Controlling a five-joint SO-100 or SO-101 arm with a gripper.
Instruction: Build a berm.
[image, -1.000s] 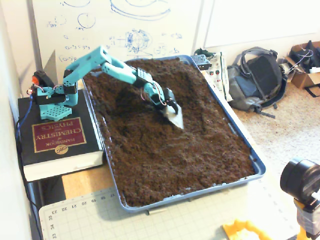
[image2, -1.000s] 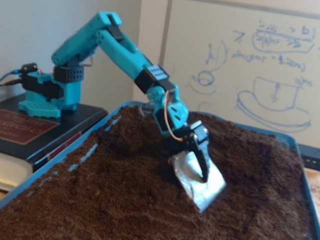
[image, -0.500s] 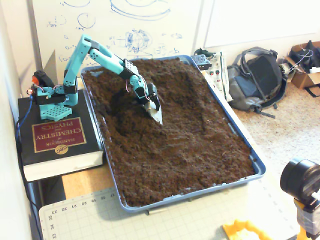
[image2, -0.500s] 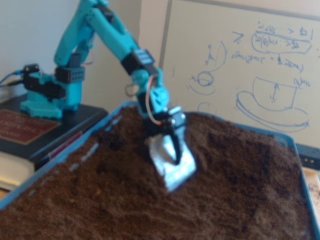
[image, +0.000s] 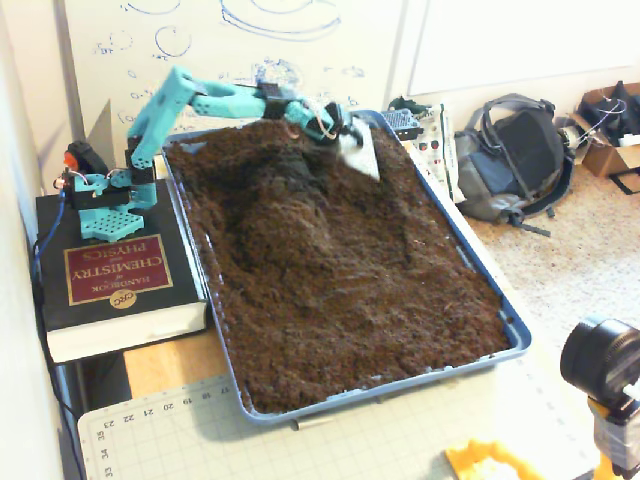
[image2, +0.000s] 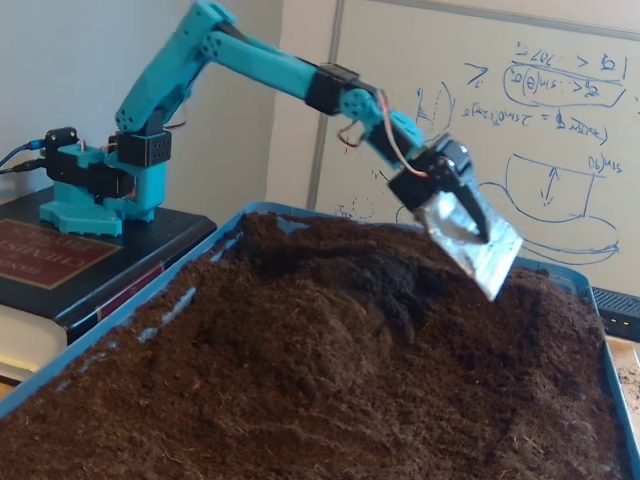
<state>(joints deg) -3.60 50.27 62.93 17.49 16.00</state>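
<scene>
Fingers (image2: 470, 215) are being kept clamped on a silvery scoop blade (image2: 478, 250), so the gripper (image: 352, 140) is not free; it is being held raised above the far end of the blue tray (image: 490, 300). A low berm (image: 290, 200) of loose dark soil is being formed near the tray's middle, toward the arm. Being crumbly and light, the soil is probably best pushed or scooped from its base, never pinched. Nothing is blocking the blade; a thick book (image: 115, 280) and a backpack (image: 515, 160) are lying outside the tray.
</scene>
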